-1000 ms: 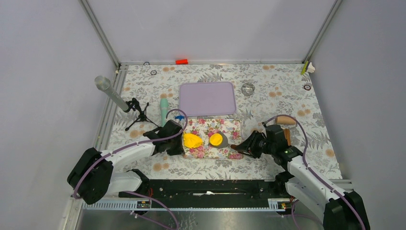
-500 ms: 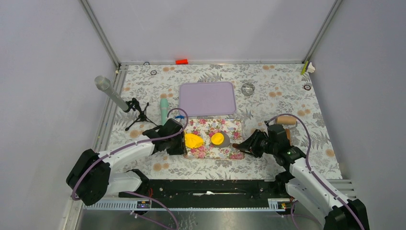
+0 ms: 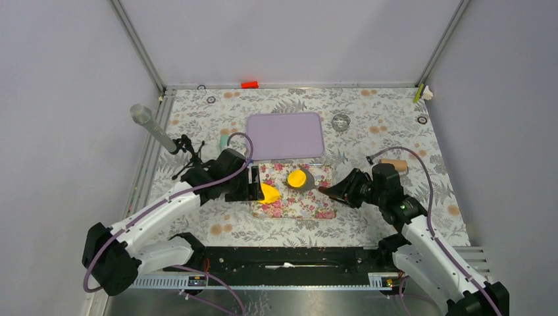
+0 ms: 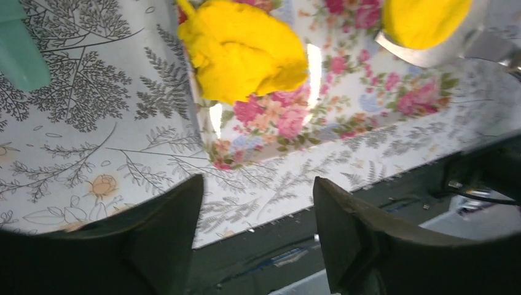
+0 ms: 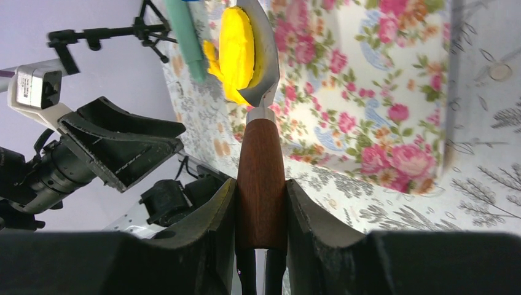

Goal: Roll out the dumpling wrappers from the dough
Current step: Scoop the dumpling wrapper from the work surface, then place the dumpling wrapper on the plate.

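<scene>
The dough [image 3: 268, 192] [image 4: 242, 49] is a thick, bright yellow lump at the left end of the floral board [image 3: 299, 204] [image 4: 344, 92]. My left gripper [image 3: 254, 186] [image 4: 258, 184] stands open just left of the lump, with nothing between its fingers. My right gripper [image 3: 342, 191] [image 5: 261, 187] is shut on the wooden handle of a spatula [image 3: 327, 189] [image 5: 261, 172]. A small round yellow dumpling wrapper [image 3: 297, 178] [image 5: 236, 52] [image 4: 424, 21] lies on the spatula's metal blade [image 5: 265, 61], over the far part of the board.
A lilac tray [image 3: 285, 135] sits behind the board. A mint tube [image 3: 225, 141] and a microphone on a tripod [image 3: 158, 131] stand to the left. A brown cylinder [image 3: 395, 164] lies at the right. A red block [image 3: 249, 84] is at the far edge.
My left gripper has opened beside the dough lump, and its arm has risen. The right gripper has carried the spatula with the wrapper towards the board's far edge.
</scene>
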Robot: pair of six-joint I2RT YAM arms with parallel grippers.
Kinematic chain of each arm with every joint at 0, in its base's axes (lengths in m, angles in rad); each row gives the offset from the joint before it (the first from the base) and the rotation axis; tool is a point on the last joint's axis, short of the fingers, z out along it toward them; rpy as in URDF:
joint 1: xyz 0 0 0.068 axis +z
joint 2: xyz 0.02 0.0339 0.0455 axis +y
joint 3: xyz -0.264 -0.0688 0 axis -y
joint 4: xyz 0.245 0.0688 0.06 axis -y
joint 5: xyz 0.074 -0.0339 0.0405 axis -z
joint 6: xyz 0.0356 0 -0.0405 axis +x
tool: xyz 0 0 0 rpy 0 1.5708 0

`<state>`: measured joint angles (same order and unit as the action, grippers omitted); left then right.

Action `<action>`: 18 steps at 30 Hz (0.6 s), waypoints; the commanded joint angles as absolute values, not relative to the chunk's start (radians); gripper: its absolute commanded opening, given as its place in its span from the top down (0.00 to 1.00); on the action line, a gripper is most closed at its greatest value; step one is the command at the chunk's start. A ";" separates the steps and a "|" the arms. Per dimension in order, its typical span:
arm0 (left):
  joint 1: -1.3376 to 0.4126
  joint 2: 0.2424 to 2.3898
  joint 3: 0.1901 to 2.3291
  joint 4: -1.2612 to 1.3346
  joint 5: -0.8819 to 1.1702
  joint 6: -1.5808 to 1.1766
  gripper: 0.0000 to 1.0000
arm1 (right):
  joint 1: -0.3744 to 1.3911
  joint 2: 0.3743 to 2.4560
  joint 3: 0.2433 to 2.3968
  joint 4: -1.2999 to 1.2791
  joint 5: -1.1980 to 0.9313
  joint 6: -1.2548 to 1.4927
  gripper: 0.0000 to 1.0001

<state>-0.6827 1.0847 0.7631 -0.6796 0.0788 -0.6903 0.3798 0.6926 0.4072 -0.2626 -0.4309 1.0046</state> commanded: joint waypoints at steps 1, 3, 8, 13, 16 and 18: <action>-0.686 1.045 0.938 -0.815 0.052 -0.610 0.24 | 0.388 0.738 0.529 -0.171 -0.460 0.997 1.00; -0.685 1.051 1.040 -0.881 0.014 -0.570 0.16 | 0.388 0.787 0.560 -0.104 -0.458 1.010 1.00; -0.684 1.092 1.308 -1.000 -0.059 -0.482 0.12 | 0.390 1.025 0.736 -0.020 -0.444 0.953 1.00; -0.674 1.156 1.496 -1.114 -0.150 -0.462 0.11 | 0.423 1.296 0.946 0.088 -0.397 0.913 1.00; -0.665 1.137 1.504 -1.114 -0.221 -0.502 0.11 | 0.440 1.477 1.104 0.092 -0.375 0.886 1.00; -0.642 1.103 1.473 -1.089 -0.253 -0.535 0.11 | 0.443 1.585 1.199 0.086 -0.371 0.882 1.00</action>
